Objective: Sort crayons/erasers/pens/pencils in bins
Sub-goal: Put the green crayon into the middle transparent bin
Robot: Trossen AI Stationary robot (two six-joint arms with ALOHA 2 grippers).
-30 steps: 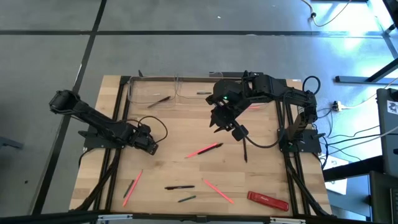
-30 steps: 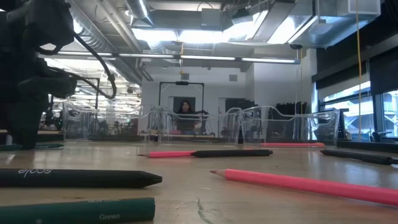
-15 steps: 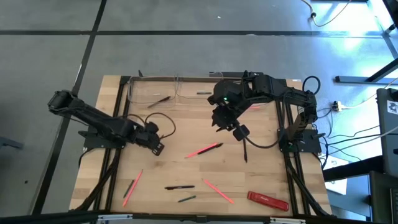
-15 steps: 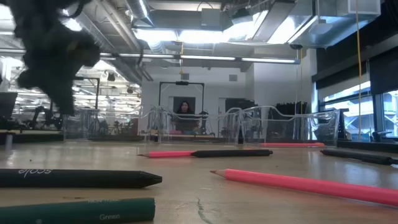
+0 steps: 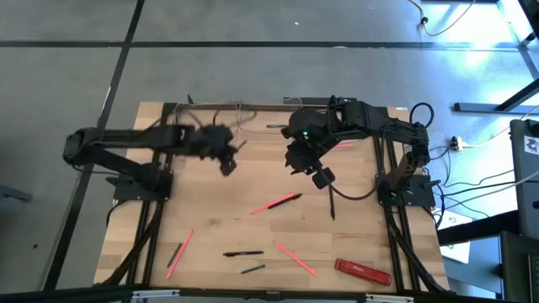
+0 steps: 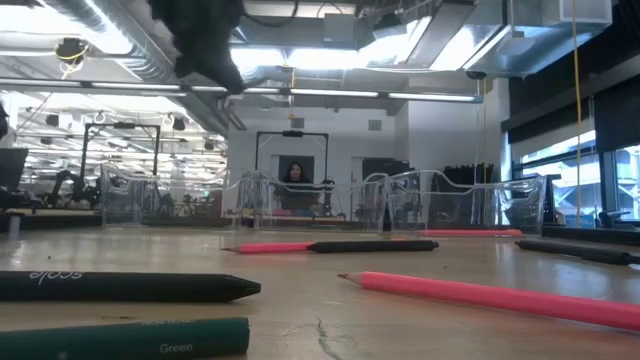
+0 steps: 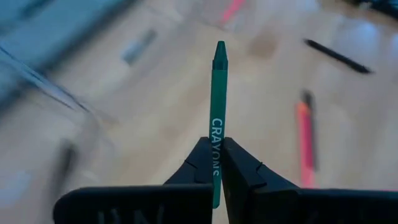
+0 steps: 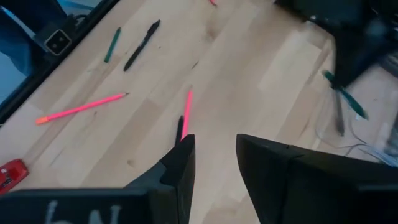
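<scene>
My left gripper [image 5: 227,158] is raised over the table's far left part, near the clear bins [image 5: 205,124], and is shut on a green crayon [image 7: 218,93]. The right wrist view shows the same crayon [image 8: 346,99]. My right gripper [image 8: 214,146] hangs open and high over the far middle of the table [image 5: 296,164], with nothing between its fingers. On the wood lie a pink-and-black pen [image 5: 276,202], a black pen [image 5: 331,204], pink sticks [image 5: 179,252] [image 5: 295,258], another black pen [image 5: 242,252] and a short green stick [image 5: 253,269]. My left gripper pinches the green crayon between its two fingers near the crayon's blunt end [image 7: 216,134]. The crayon runs along the fingers and sticks out past their tips, point forward. It is lifted clear of the table.
Clear bins [image 6: 300,200] [image 6: 460,200] stand in a row along the far edge; the middle one [image 5: 261,118] holds a small dark stick. A flat red bar [image 5: 362,271] lies near the front right. Black frame rails [image 5: 153,227] run along both sides.
My left gripper has risen from the table's left part and swung toward the far edge and the bins, rolling as it went. The green crayon has gone up with it, clear of the wood. My right arm has kept still.
</scene>
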